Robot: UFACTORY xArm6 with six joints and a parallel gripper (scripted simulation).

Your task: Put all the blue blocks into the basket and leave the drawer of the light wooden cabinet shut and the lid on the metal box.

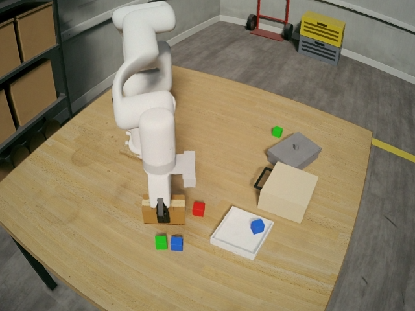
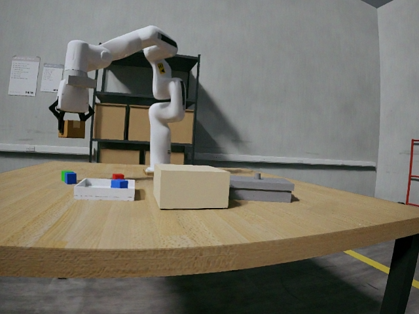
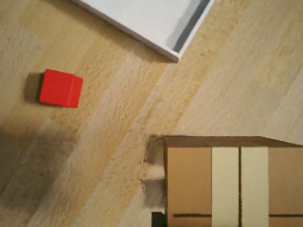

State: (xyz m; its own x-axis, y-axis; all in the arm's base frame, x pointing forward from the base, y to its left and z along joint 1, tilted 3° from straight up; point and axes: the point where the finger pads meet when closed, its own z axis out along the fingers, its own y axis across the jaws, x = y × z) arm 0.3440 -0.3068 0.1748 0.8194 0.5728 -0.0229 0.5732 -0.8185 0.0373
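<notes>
My gripper (image 1: 163,217) (image 2: 71,127) is shut on a cardboard box (image 1: 177,216) (image 2: 79,133) (image 3: 194,184), held above the table. A blue block (image 1: 176,243) (image 2: 71,178) stands beside a green block (image 1: 161,242) (image 2: 64,174) on the table below. Another blue block (image 1: 257,226) (image 2: 118,183) lies in the white basket (image 1: 231,249) (image 2: 101,193) (image 3: 151,19). The light cabinet (image 1: 288,187) (image 2: 191,189) has a black handle (image 1: 262,178); its drawer looks shut, its front mostly hidden. The lid (image 1: 288,150) (image 2: 264,183) is on the grey metal box (image 2: 277,195), whose inside is hidden.
A red block (image 1: 198,208) (image 2: 118,176) (image 3: 59,88) lies between the held box and the basket. A second green block (image 1: 277,131) lies behind the metal box. The cabinet stands between the basket and the metal box.
</notes>
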